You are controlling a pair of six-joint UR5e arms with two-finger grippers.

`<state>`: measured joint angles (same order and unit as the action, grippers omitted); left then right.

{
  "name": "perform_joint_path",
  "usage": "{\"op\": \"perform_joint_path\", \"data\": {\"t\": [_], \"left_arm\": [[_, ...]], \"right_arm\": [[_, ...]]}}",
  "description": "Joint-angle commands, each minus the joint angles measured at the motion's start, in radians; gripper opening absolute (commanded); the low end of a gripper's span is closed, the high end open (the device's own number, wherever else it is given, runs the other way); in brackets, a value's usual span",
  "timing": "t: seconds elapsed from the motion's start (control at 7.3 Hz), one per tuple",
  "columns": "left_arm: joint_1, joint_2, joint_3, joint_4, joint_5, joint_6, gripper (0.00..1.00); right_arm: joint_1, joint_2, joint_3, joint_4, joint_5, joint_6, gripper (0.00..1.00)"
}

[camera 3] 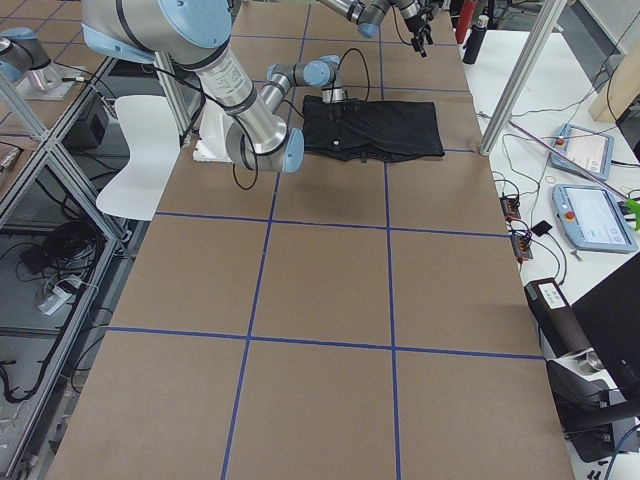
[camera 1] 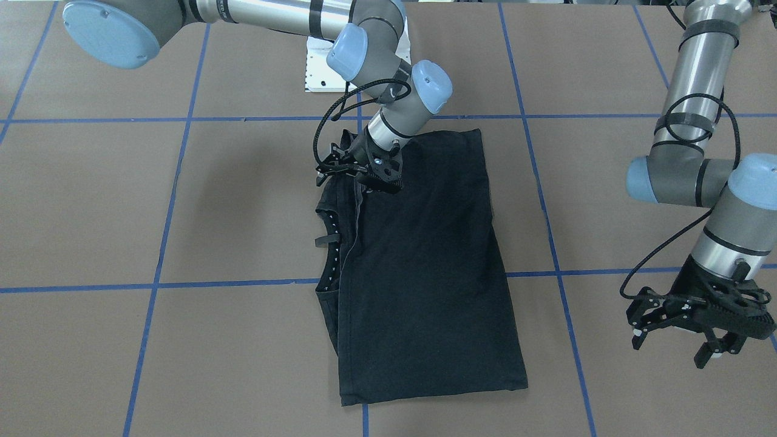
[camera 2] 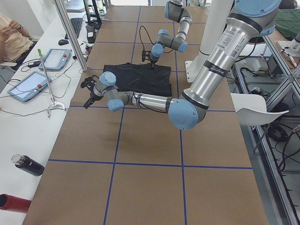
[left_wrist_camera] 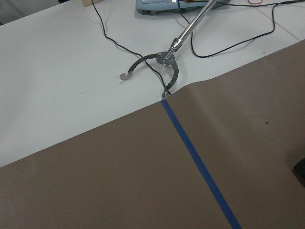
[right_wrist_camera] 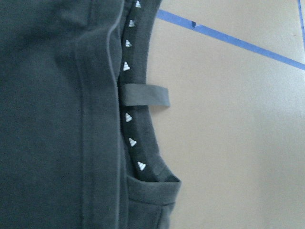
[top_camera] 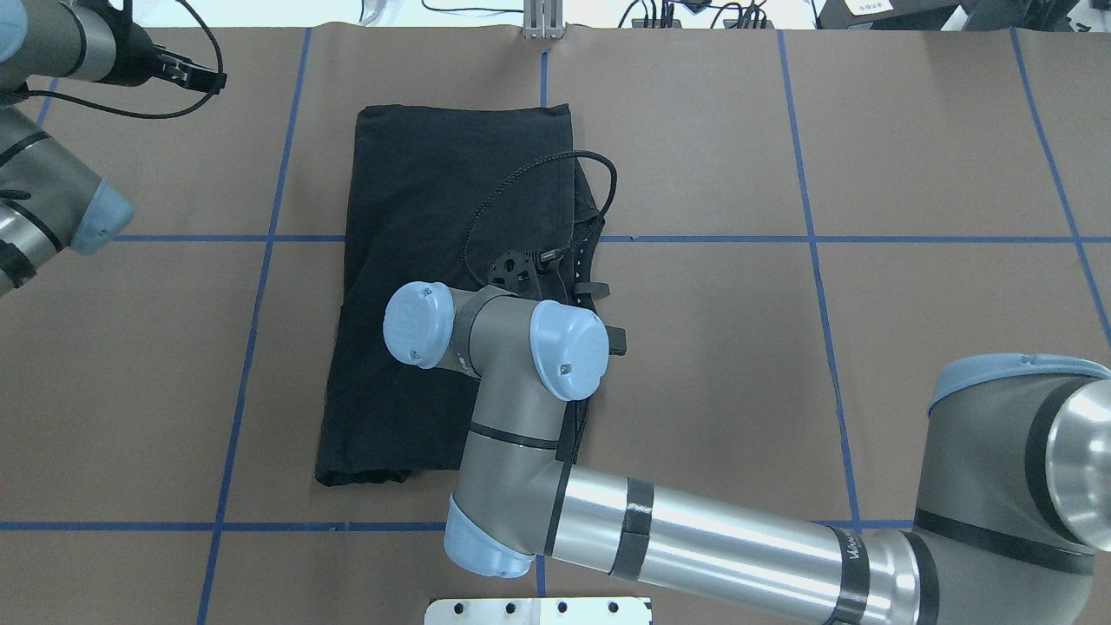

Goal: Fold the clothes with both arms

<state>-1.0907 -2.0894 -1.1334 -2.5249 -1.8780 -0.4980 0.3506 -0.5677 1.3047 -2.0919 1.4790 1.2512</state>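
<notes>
Looking from across the counter (camera 1: 121, 212), the black shirt (camera 1: 425, 261) lies flat in the middle. It is folded into a long narrow oblong, with the collar (camera 1: 332, 243) showing along one long edge. The right hand (camera 1: 358, 172) is down at that edge's corner nearest the robot; it is open, not pinching cloth. The left hand (camera 1: 671, 351) hangs well off to the side, fingers spread, holding nothing.

From overhead, the shirt (top_camera: 434, 217) lies across a blue tape line (top_camera: 694, 239), and the right arm (top_camera: 521, 417) covers its own hand. The left hand (top_camera: 187, 76) is up in the picture's corner, apart from the cloth.

The left-end view shows the shirt (camera 2: 136, 77) with the near arm's hand just off its near edge. The right-end view shows it (camera 3: 385, 128) as a low, flat slab.

The left wrist camera sees only bare counter, tape and a grabber tool (left_wrist_camera: 162, 67) on the white surface beyond.

The right wrist camera looks down on the collar (right_wrist_camera: 128, 109), its hanging loop (right_wrist_camera: 145, 95) and the stacked layers.

This is light, limp cloth. It will likely sag wherever it is unsupported, and the layers may slide apart if only the top one is caught. The best hold looks to be the two corners of one short end, pinching all layers through the thicker seamed edge, not the loop.
</notes>
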Motion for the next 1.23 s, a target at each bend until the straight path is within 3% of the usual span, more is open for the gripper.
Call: {"op": "perform_joint_path", "data": {"t": [0.0, 0.27, 0.55, 0.82, 1.1], "left_arm": [[0.0, 0.0, -0.002, 0.0, 0.0, -0.001, 1.0], [0.0, -0.001, -0.015, 0.0, -0.001, -0.052, 1.0], [0.003, 0.015, -0.061, 0.005, -0.073, -0.228, 1.0], [0.104, 0.15, -0.286, 0.012, -0.072, -0.386, 1.0], [0.237, 0.28, -0.495, 0.014, -0.037, -0.566, 1.0]], "right_arm": [[0.005, -0.134, 0.198, -0.039, -0.019, -0.065, 1.0], [0.016, -0.186, 0.327, -0.033, -0.023, -0.087, 1.0], [0.047, -0.21, 0.456, 0.092, -0.014, -0.067, 1.0], [0.048, -0.372, 0.591, 0.38, -0.013, -0.009, 1.0], [0.05, -0.467, 0.633, 0.556, -0.014, 0.065, 1.0]]}}
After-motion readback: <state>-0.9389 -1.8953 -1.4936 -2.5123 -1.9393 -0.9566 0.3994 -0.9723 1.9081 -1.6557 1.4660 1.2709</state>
